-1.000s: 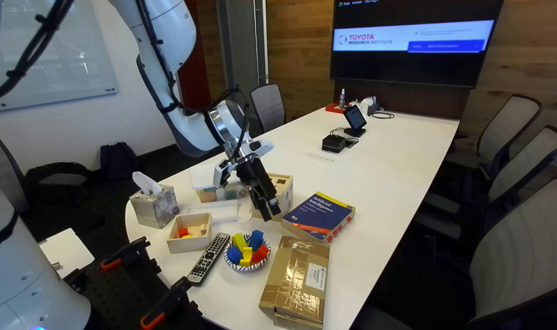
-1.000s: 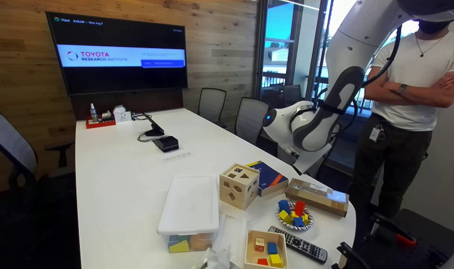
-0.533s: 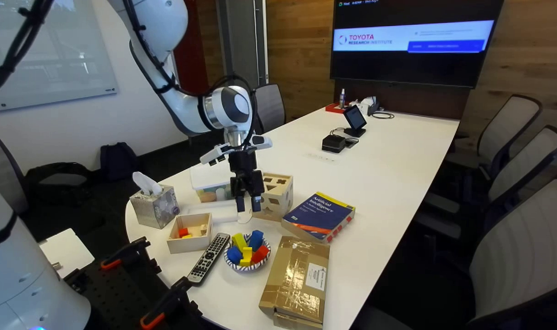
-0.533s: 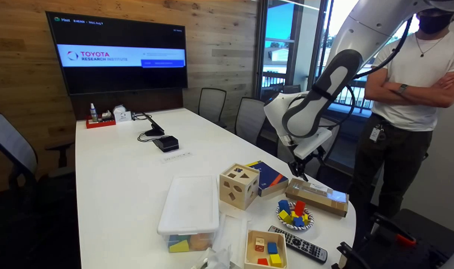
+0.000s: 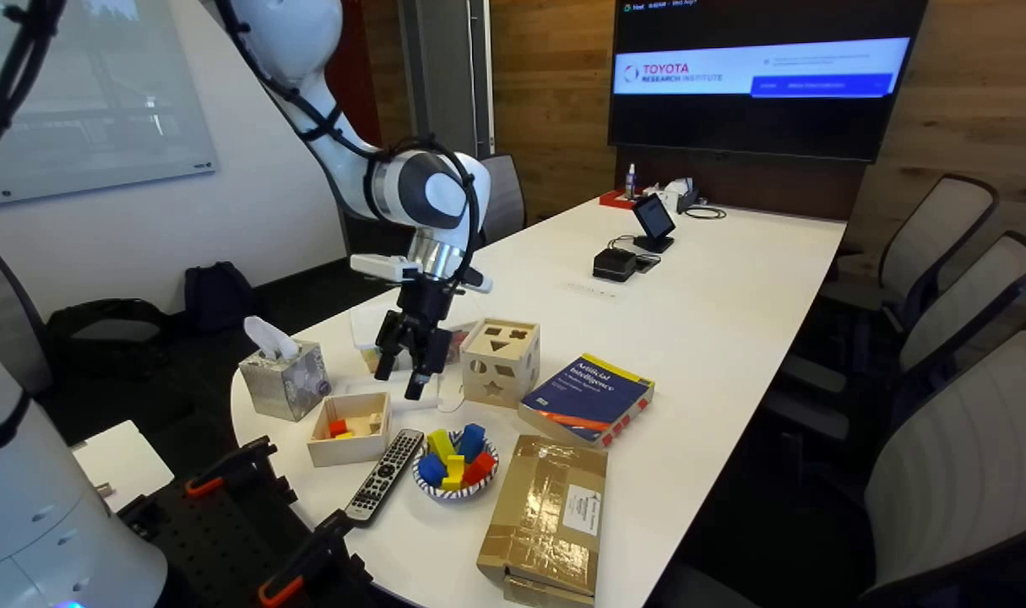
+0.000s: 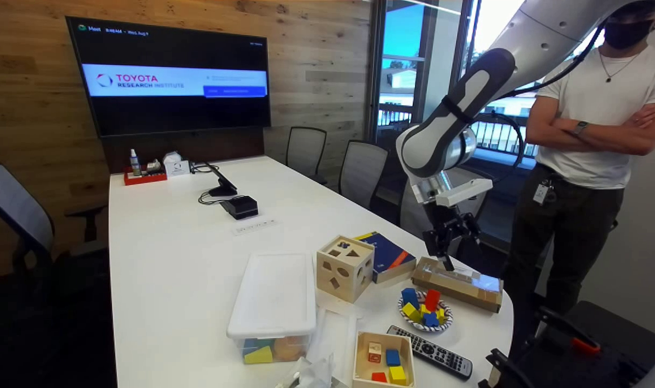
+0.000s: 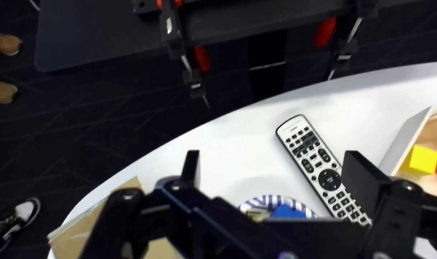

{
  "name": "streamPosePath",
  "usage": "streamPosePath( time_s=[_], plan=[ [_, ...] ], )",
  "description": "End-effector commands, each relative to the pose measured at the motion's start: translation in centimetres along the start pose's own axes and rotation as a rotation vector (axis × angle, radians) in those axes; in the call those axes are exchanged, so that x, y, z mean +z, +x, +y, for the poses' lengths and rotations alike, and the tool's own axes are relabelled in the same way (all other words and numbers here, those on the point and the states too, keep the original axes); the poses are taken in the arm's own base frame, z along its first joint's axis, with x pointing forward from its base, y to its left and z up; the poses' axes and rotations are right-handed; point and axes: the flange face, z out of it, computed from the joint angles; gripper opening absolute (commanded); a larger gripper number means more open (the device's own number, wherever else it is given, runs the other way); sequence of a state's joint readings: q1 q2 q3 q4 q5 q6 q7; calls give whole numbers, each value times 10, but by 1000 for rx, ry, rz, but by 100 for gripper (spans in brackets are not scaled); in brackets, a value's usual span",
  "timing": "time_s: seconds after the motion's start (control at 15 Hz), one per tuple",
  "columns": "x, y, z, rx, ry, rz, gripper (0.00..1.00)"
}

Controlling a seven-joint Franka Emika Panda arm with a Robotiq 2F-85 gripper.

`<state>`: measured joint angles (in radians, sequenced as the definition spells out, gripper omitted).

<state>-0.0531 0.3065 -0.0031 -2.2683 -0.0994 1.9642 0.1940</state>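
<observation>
1. The gripper (image 5: 400, 380) is spread wide, hanging in the air above the counter (image 5: 690, 338) near the striped bowl (image 5: 458, 494).
2. Red, yellow and blue blocks (image 5: 454, 467) sit inside the bowl.
3. Just beside the bowl lies the remote (image 5: 384, 475); past it stands the wooden tray (image 5: 352, 453).
4. Across the bowl from the remote lies the cardboard box (image 5: 540, 507).

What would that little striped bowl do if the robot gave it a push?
The bowl would probably slide rather than roll, since it sits upright on the flat table. Its heaped blocks might shift or spill, as several stick up out of it.
</observation>
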Motion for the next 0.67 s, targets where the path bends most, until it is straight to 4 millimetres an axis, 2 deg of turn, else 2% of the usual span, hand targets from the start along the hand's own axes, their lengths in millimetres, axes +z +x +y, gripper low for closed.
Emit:
streamPosePath(
  time_s=[0.0, 0.2, 0.6],
  plan=[
    [23, 10, -2, 47, 36, -129, 100],
    [37, 28, 3, 112, 7, -143, 100],
    [35, 51, 8, 177, -57, -58, 100]
  ],
)
